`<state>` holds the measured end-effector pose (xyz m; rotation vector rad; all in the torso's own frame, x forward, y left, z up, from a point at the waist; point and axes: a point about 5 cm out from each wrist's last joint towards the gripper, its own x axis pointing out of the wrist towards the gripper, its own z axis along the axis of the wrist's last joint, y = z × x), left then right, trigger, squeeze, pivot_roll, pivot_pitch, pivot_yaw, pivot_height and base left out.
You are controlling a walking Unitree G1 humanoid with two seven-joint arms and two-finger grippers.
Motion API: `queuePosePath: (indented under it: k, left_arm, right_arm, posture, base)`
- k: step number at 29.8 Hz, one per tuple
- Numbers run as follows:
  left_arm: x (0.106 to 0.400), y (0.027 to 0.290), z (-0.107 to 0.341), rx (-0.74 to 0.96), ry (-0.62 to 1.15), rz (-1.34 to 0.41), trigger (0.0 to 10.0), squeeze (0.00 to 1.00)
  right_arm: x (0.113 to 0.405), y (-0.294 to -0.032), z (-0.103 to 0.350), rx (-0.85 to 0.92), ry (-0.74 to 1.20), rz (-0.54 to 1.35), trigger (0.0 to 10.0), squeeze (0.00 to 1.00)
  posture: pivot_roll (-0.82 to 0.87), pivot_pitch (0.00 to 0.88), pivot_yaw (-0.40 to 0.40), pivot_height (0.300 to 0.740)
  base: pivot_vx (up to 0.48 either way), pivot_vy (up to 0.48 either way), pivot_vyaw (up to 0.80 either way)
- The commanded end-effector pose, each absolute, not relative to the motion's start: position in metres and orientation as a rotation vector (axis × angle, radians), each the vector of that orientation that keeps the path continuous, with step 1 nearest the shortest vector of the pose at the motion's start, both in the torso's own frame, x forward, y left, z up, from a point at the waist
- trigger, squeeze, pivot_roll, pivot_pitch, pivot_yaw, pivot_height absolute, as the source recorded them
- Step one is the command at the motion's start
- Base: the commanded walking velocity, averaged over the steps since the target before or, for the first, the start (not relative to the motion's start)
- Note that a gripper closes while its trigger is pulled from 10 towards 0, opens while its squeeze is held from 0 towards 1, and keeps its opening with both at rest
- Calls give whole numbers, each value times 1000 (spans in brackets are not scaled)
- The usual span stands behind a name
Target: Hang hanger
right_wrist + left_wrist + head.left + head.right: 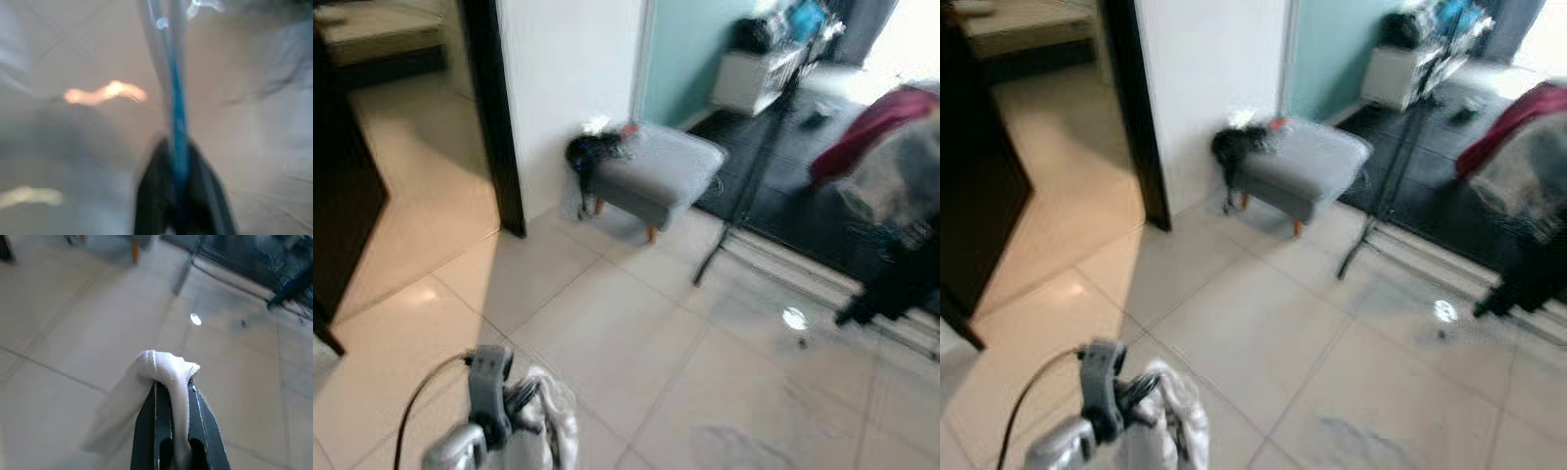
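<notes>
I am carrying the load low and close to the body while the head camera is blurring, which I am reading as the robot walking. Nearest to me, the left gripper (171, 431) is pinching a white cloth (146, 387) between its closed fingers; the cloth is folding over the fingertips and draping down one side, so I am judging the grip secure enough for transit. In the head views the same cloth is bunching beside the left arm at the lower edge of the frame. The right gripper (178, 196) is closing on a thin blue hanger (176, 98), whose bar is running straight out between the fingers; the blur is hiding its hook. Beyond the arm, bare floor tiles (636, 333) are stretching ahead. Further on, a grey stool (656, 171) is standing against the white wall, with a dark item lying on its near end. To the right, a drying rack (754, 186) is standing on the tiles at the edge of a dark mat, with red and grey garments (881, 147) hanging over it. I am treating that rack as the probable hanging point; the hanger is well apart from it.
</notes>
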<state>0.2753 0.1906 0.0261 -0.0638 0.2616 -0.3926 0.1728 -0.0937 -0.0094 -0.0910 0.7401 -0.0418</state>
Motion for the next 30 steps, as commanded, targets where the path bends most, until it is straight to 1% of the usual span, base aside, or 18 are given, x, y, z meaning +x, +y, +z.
queuePosePath:
  k: [1,2,3,5,6,7,8,12,14,16,17,18,19,22,25,26,27,30]
  left_arm:
    - [274,203,24,-36,283,-379,10000,0]
    - [274,203,24,-36,283,-379,10000,0]
    - [283,211,34,-13,269,-373,10000,0]
    - [283,211,34,-13,269,-373,10000,0]
    - [285,215,38,-3,260,-372,10000,0]
    - [286,219,41,2,253,-370,10000,0]
    - [286,222,44,8,244,-365,10000,0]
    - [287,224,48,12,230,-349,10000,0]
    - [288,224,48,10,223,-345,10000,0]
    - [289,220,50,5,204,-347,10000,0]
    - [289,220,50,5,204,-347,10000,0]
    - [291,219,53,5,189,-353,10000,0]
    - [293,218,56,6,178,-357,10000,0]
    - [294,217,58,7,169,-359,10000,0]
    - [296,214,59,0,161,-356,10000,0]
    - [296,214,59,0,161,-356,10000,0]
    - [296,210,58,-2,160,-360,10000,0]
    - [296,203,57,-13,154,-365,10000,0]
  right_arm:
    - [219,-255,29,-38,454,-196,10000,0]
    - [219,-255,29,-38,454,-196,10000,0]
    - [257,-361,117,102,139,-314,10000,0]
    - [257,-361,117,102,139,-314,10000,0]
    - [269,-370,135,195,67,-324,10000,0]
    - [279,-373,150,148,52,-309,10000,0]
    - [288,-372,159,44,69,-291,10000,0]
    - [300,-369,169,-47,89,-266,10000,0]
    - [304,-365,170,-53,99,-235,10000,0]
    - [309,-354,163,-42,96,-69,10000,0]
    - [309,-354,163,-42,96,-69,10000,0]
    - [309,-344,157,-43,93,29,10000,0]
    - [308,-335,150,-33,95,102,10000,0]
    - [306,-328,144,-23,94,149,10000,0]
    - [292,-302,116,4,128,236,10000,0]
    - [292,-302,116,4,128,236,10000,0]
    - [284,-293,107,27,132,237,10000,0]
    - [271,-280,93,84,132,231,10000,0]
  posture:
    - [-38,125,25,740]
    - [-38,125,25,740]
    - [-5,146,45,740]
    - [-5,146,45,740]
    - [-2,148,43,740]
    - [1,149,33,740]
    - [6,145,21,740]
    - [4,149,18,740]
    - [5,149,8,740]
    - [7,154,2,740]
    - [7,154,2,740]
    - [7,156,-2,740]
    - [7,156,-2,740]
    - [5,154,-8,740]
    - [-5,146,-16,740]
    - [-5,146,-16,740]
    - [-13,140,-21,740]
    - [-19,130,-32,740]
  base:
    - [0,0,0]
    - [0,0,0]
    - [0,0,0]
    - [0,0,0]
    - [0,0,0]
    - [0,0,0]
    - [0,0,0]
    - [0,0,0]
    - [0,0,0]
    - [0,0,0]
    - [0,0,0]
    - [0,0,0]
    - [0,0,0]
    - [0,0,0]
    - [0,0,-800]
    - [0,0,-800]
    - [0,0,-800]
    - [0,0,-800]
